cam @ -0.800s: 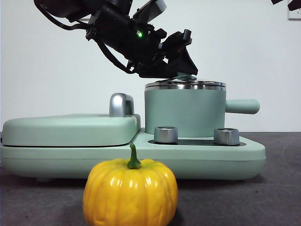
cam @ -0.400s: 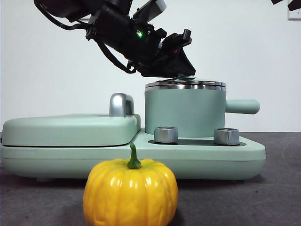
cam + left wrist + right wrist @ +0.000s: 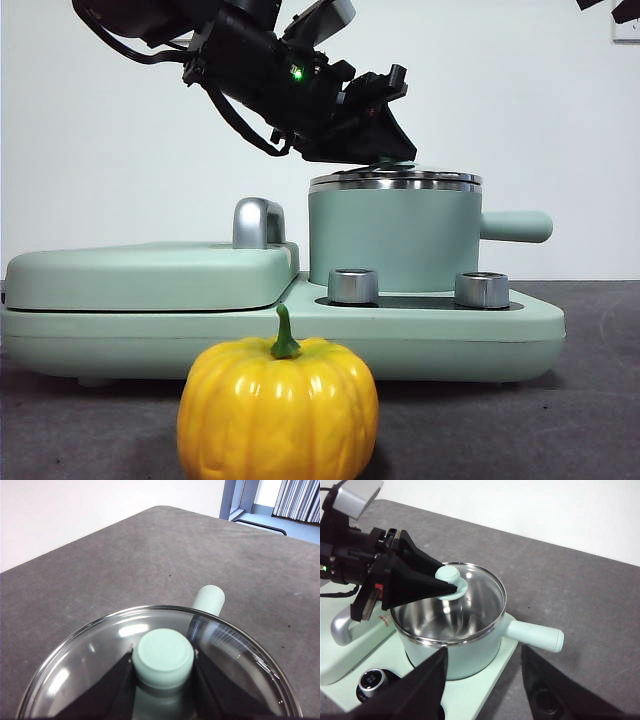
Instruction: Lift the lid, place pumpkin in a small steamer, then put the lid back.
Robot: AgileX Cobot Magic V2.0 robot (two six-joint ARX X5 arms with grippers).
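The mint cooker base sits on the table, its flat griddle cover beside the steamer, which stands in its seat with the side handle sticking out. The lid sits on the steamer's rim, level as far as I can judge. The pumpkin rests on the table in front of the base, well apart from the steamer and untouched.

My left gripper is down on the lid, its jaws clenched on either side of the knob. My right gripper hangs spread and empty, near the steamer and above it.

I take this as the first step: the grasp is made, the lift not yet. Next I should raise the lid straight up, clear of the rim, and carry it aside, so the right arm can fetch the pumpkin. The knob is small and smooth, so a tilt could let it slip.
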